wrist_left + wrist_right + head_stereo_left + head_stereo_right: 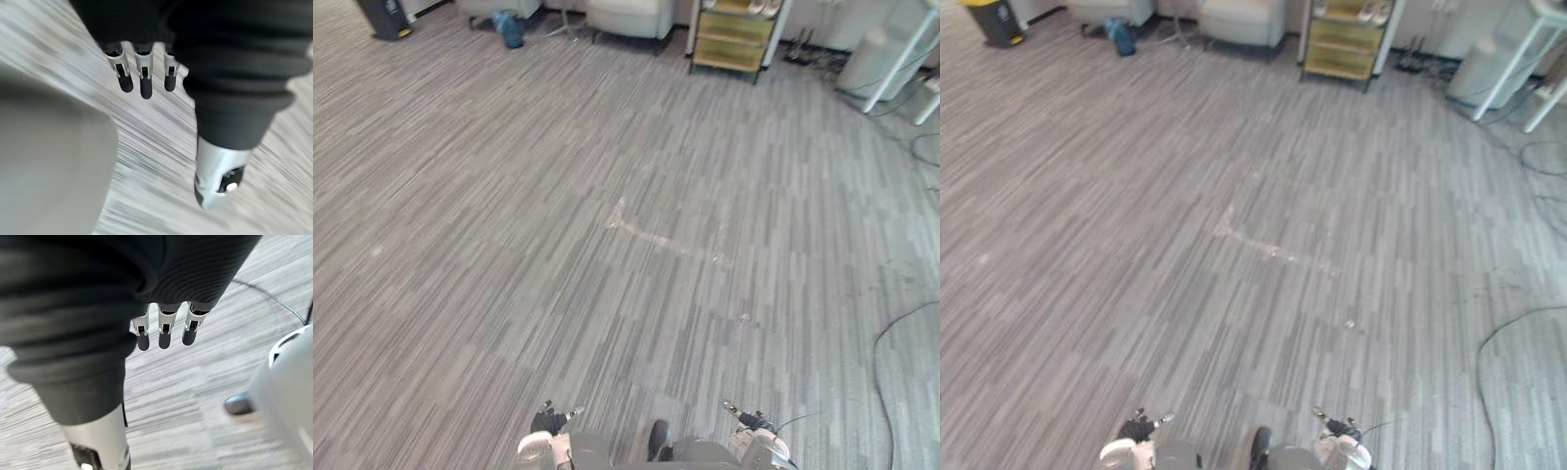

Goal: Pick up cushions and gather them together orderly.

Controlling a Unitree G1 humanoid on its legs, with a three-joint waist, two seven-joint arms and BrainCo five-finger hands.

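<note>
My left hand (142, 81) hangs over grey striped carpet, its fingers straight and the thumb (215, 181) held apart, with nothing in it. My right hand (164, 332) hangs the same way, fingers straight and empty, above the carpet. In the eye views both hands sit low at the near edge, the left hand (546, 422) and the right hand (752, 421). Two pale upholstered seats (628, 15) stand far off at the back of the room; whether they are loose cushions I cannot tell.
Grey striped carpet (607, 255) stretches ahead. At the back stand a yellow wooden shelf (734, 37), a blue container (509, 27) and a black bin (382, 18). White furniture legs (901, 59) and loose cables (901, 323) lie at the right.
</note>
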